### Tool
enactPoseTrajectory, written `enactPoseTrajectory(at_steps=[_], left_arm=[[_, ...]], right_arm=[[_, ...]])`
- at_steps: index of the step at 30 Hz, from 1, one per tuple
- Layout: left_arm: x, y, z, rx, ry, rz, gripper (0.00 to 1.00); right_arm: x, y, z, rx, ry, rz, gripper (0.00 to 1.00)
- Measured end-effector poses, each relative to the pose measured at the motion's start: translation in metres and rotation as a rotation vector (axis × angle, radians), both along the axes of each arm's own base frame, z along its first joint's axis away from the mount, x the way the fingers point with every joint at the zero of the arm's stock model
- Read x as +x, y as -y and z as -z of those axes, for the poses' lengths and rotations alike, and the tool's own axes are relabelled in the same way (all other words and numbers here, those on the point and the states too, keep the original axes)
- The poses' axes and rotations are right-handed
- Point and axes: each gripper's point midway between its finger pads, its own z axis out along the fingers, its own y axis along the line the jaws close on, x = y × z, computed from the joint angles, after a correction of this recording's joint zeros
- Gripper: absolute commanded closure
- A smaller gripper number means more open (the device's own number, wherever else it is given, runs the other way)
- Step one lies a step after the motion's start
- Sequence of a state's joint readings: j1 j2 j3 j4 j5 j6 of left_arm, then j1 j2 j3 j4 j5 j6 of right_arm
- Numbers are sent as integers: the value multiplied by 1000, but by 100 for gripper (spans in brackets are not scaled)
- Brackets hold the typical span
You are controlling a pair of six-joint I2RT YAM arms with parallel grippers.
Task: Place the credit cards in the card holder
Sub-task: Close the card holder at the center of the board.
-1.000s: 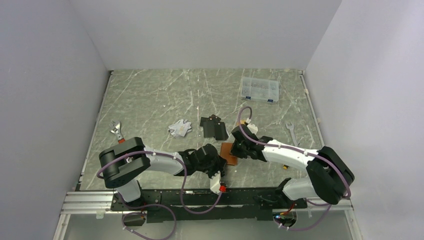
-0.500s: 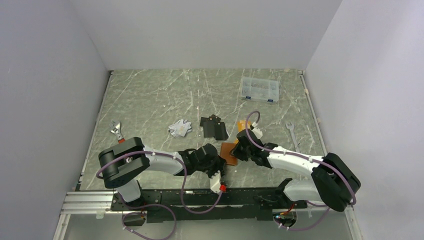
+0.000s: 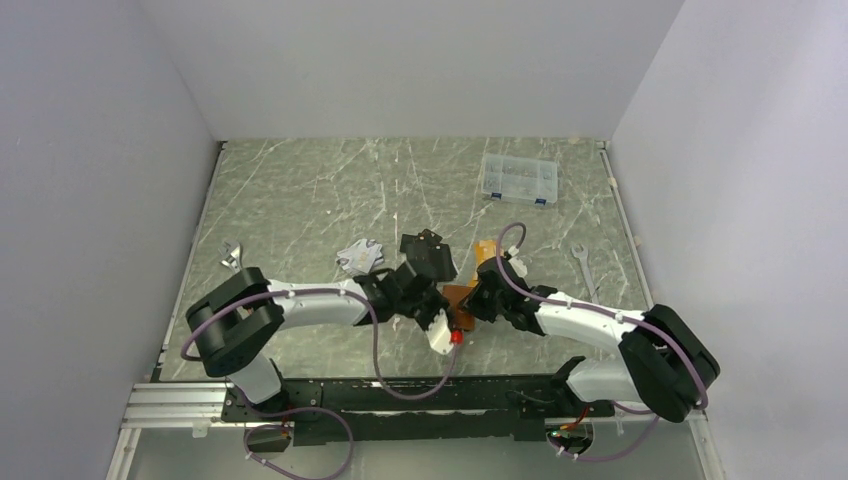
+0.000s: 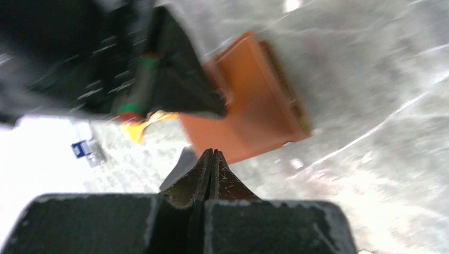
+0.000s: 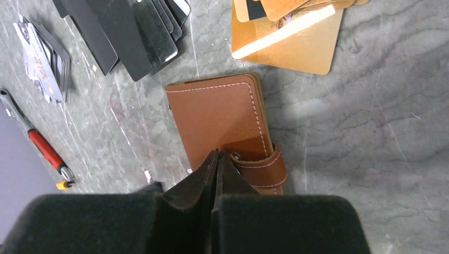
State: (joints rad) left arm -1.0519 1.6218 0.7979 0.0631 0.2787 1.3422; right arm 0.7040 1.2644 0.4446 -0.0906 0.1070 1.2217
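- The card holder (image 5: pixel 222 119) lies closed and flat on the table (image 3: pixel 300 200), near its middle, between the two grippers.
- Its long side runs about from near to far, with the far end turned a little to the left. The snap tab is about halfway along and wraps around the right edge.
- The right gripper (image 5: pixel 217 159) is closed and holds nothing. Its tips are over the middle of the card holder, just beside the tab.
- The left gripper (image 4: pixel 212 157) is also closed and empty. Its tips are at the edge of the card holder.
- The credit cards lie in three piles just beyond the card holder: silver-grey pile (image 3: pixel 360 257) on the left, black pile (image 3: pixel 428 252) in the middle, orange-gold pile (image 3: pixel 487 250) on the right.
- A clear plastic box (image 3: pixel 517 180) stands far right. A wrench with a red handle (image 3: pixel 232 257) lies at the left, and a small spanner (image 3: pixel 582 265) at the right.
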Motion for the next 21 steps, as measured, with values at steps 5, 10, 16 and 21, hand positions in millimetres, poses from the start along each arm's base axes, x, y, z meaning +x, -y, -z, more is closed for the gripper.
enactPoseTrajectory(at_steps=[5, 10, 16, 21], left_arm=[[32, -11, -39, -58, -134, -117, 98], [59, -48, -69, -125, -285, -254, 98], [81, -104, -91, -220, -491, -446, 96], [103, -140, -121, -350, -666, -602, 95]], right_arm=[[1, -2, 2, -9, -40, 6, 100], [1, -2, -1, -25, -64, 14, 100], [-7, 8, -1, -61, -113, 24, 100], [-13, 11, 5, -74, -161, 20, 100]])
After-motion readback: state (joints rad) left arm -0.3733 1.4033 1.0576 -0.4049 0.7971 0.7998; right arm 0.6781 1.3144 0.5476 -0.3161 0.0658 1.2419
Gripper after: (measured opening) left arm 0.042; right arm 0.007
